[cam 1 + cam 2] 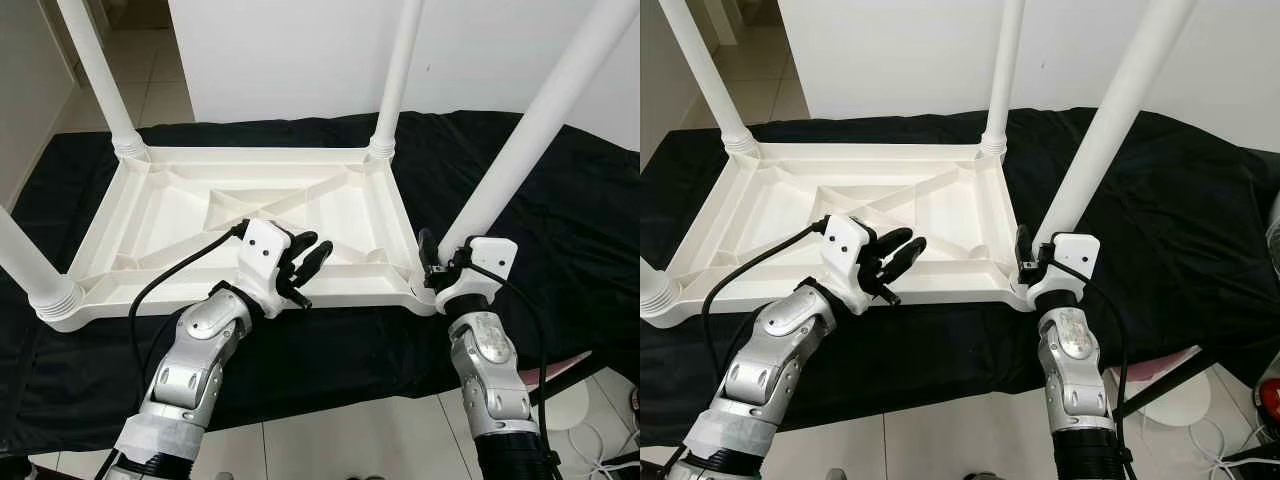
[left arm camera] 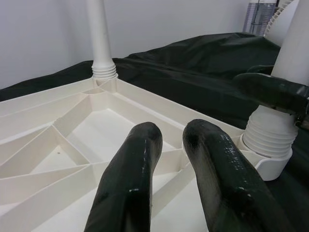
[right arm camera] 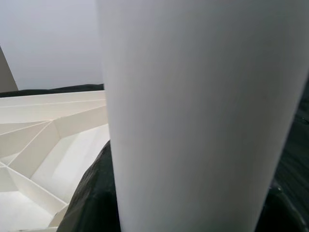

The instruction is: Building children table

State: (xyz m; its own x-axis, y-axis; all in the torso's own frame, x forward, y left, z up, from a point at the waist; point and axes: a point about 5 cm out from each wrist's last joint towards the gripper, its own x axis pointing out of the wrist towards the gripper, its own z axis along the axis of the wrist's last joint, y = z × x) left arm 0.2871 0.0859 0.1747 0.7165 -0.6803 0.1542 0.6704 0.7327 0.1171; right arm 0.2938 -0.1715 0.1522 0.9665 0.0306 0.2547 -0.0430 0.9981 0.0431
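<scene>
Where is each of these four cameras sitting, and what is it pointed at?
Left and right eye views: on the head, looking down at the upturned white tabletop; both silver arms show.
Left wrist view: along the left gripper over the tabletop's ribs.
Right wrist view: against the near right leg, which the right gripper clasps.
Shared: that leg appears in every view.

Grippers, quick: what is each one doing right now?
Left gripper: open, holding nothing, over the tabletop.
Right gripper: shut on the near-right leg.

A counter (image 1: 560,210) draped in black cloth is carrying an upturned white plastic children's table (image 1: 330,215), its four legs pointing upward.
</scene>
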